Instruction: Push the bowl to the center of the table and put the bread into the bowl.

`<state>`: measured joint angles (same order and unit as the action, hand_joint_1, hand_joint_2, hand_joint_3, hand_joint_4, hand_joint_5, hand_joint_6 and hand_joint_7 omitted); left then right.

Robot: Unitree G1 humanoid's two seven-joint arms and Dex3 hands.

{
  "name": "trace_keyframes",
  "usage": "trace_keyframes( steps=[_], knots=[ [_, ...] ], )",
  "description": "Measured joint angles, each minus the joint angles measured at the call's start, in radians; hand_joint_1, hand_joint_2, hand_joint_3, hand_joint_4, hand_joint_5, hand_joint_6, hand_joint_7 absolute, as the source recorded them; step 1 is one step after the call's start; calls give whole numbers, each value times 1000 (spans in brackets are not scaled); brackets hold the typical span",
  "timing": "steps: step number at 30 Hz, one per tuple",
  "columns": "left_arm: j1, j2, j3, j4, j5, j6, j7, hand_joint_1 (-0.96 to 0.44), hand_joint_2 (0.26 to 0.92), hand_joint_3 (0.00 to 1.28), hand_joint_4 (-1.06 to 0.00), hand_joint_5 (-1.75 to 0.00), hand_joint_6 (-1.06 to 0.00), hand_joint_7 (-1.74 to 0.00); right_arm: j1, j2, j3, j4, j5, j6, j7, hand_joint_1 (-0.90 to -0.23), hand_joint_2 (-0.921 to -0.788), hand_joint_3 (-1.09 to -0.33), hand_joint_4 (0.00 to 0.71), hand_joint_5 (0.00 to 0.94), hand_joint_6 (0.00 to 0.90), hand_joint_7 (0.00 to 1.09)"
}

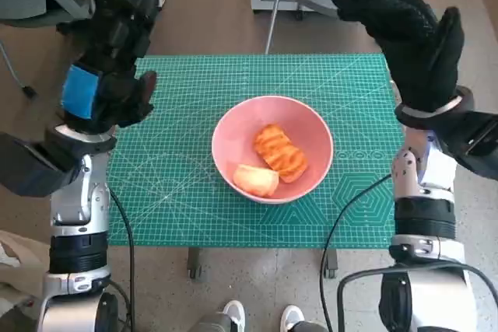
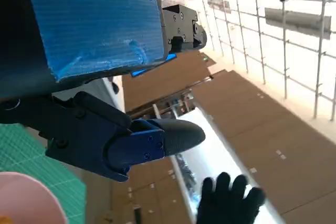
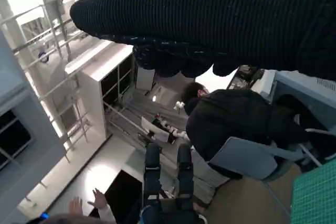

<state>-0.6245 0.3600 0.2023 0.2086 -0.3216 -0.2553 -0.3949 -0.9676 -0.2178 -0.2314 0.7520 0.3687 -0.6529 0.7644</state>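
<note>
We are holding our left hand and right hand raised, fingers apart and empty; between them, lower, the bowl is holding the bread.

Bowl is looking like smooth matt pink plastic, bread is showing a glazed, slightly shiny crust. Mat is looking like matt green rubbery sheet. Right hand is wearing coarse black knit; left hand is showing ribbed blue tape over hard black plastic.
</note>
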Motion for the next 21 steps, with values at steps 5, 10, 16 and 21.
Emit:
trace_keyframes(
  steps=[5, 10, 16, 21],
  knots=[
    [0, 0, 12, -18, -15, 23, -2, -719, 921, 569, -32, -7, 1, -270, 0, 0, 3, 0, -1, -1, -7, -708, -921, -780, 238, 0, 285, 0],
    [0, -7, 17, -26, -44, 36, -10, -695, 921, 549, -40, -10, 1, -286, 0, 0, 9, -7, -8, -1, -20, -708, -921, -782, 237, 0, 284, 0],
    [-6, -14, 20, -28, -55, 40, -20, -697, 921, 519, -46, -11, 1, -306, 0, 0, 16, -15, -16, -1, -28, -709, -921, -781, 237, 0, 284, 0],
    [-14, -19, 22, -28, -68, 40, -29, -691, 921, 507, -46, -10, 1, -311, 0, 0, 18, -16, -18, -1, -33, -709, -921, -780, 238, 1, 284, 0]
  ],
)
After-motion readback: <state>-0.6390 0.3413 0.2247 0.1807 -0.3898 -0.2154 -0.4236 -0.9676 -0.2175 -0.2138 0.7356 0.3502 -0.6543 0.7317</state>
